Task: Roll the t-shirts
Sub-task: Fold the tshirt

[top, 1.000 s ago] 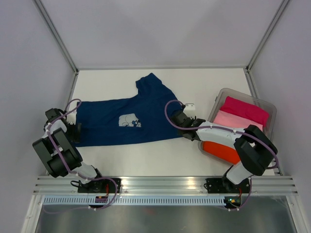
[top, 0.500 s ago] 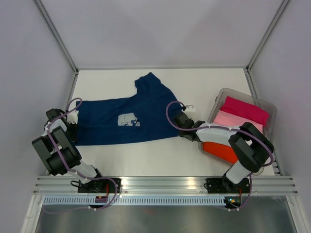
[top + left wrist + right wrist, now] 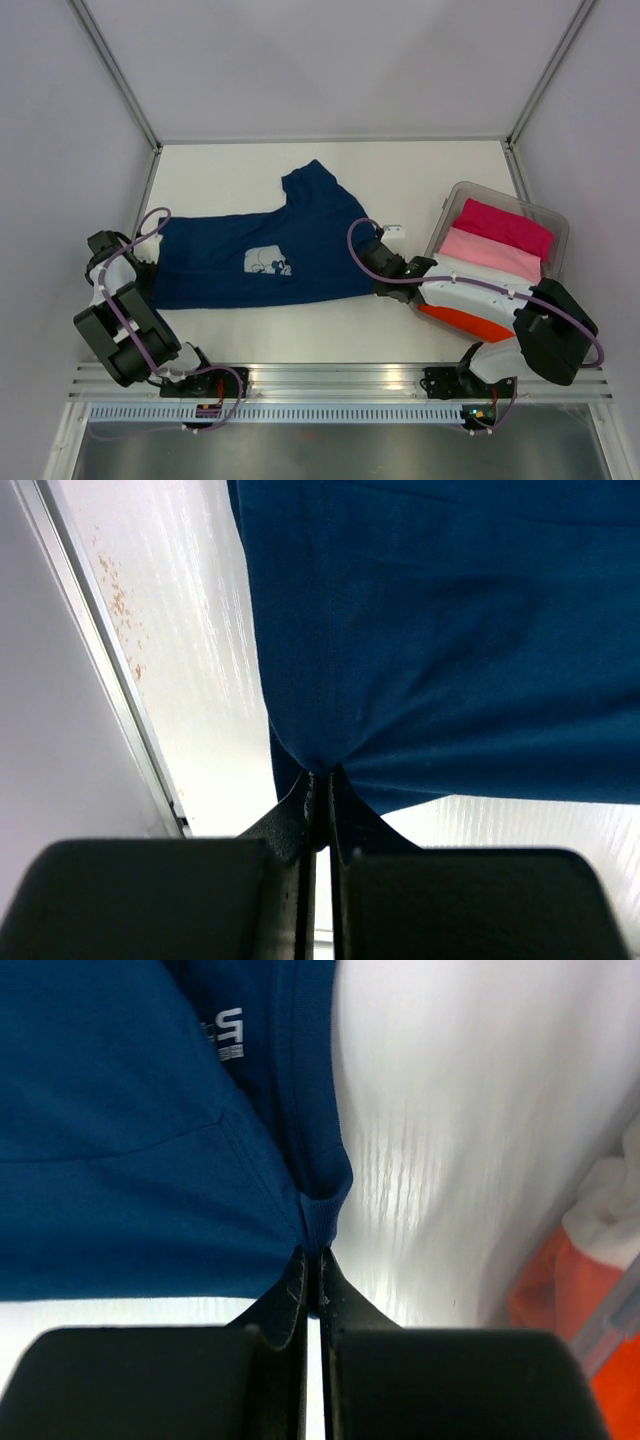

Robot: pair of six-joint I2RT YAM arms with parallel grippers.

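Observation:
A navy blue t-shirt with a small white chest print lies spread across the table, one sleeve pointing to the back. My left gripper is shut on the shirt's left edge; the left wrist view shows the blue cloth pinched between the closed fingers. My right gripper is shut on the shirt's right edge near the collar; the right wrist view shows ribbed neck cloth gripped at the fingertips. Magenta, pink and orange t-shirts lie folded in a bin.
A clear plastic bin stands at the right of the table, close to my right arm. The small white piece next to the shirt's right edge is part of my right gripper. Metal frame posts and grey walls close in the left, back and right.
Both grippers went from open to shut on the navy shirt's opposite edges. The shirt has shifted slightly toward the near edge and is drawn out between them.

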